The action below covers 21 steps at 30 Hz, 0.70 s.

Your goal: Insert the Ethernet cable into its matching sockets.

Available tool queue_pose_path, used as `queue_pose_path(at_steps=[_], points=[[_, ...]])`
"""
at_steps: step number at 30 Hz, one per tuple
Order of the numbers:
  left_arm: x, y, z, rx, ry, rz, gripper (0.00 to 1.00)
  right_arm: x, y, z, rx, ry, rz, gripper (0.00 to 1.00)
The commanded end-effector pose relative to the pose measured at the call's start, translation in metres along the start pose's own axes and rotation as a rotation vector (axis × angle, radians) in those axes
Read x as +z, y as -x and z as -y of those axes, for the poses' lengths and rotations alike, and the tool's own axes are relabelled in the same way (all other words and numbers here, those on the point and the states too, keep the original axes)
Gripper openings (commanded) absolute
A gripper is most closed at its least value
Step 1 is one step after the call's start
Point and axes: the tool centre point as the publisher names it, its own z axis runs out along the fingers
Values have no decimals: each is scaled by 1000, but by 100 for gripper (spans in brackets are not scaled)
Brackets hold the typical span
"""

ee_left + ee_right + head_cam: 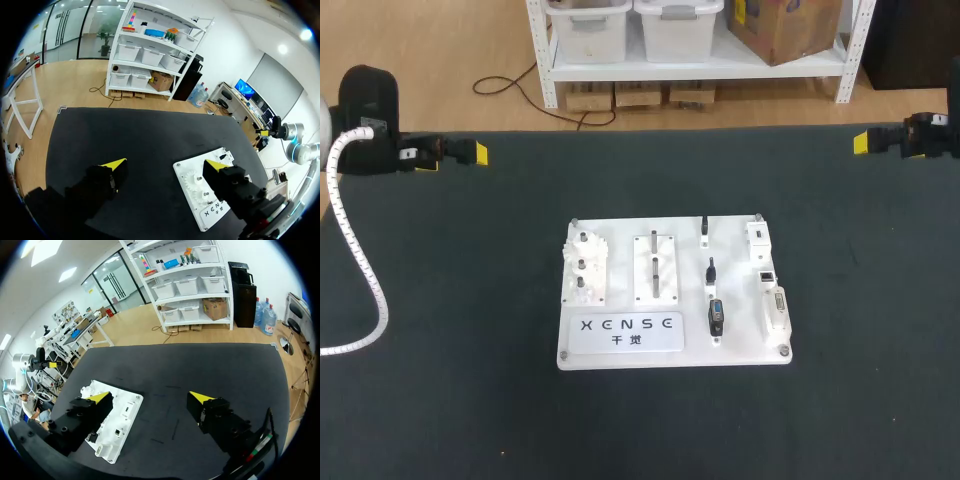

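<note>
My left tool (166, 163) and right tool (151, 396) are released, empty, far from the board (740, 352); I'd approach squarely from above, slowly.

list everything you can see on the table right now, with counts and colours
table: 1, black, under everything
board: 1, white, mid-table
gear block: 1, white, board's left end
slotted block: 1, white, beside the gear block
label plate: 1, white with black print, board's near left
plugs: 3, black, in a row, board's right half
sockets: 3, white, board's right edge
hose: 1, white, ribbed, along the left arm
left gripper: 1, black, yellow tips, table's far left, open, empty
right gripper: 1, same colours, table's far right, open, empty
</note>
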Motion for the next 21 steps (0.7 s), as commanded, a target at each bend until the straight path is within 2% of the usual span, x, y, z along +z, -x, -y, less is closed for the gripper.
queue_pose_path(at_steps=[1,12,17,21], points=[[0,1,2,-2,9,-6,100,0,0,0,0,-2,0,100],[0,1,2,-2,9,-6,100,0,0,0,0,-2,0,100],[16,8,26,259,-207,8,100,0,0,0,0,-2,0,100],[24,8,50,440,-324,0,100,0,0,0,0,-2,0,100]])
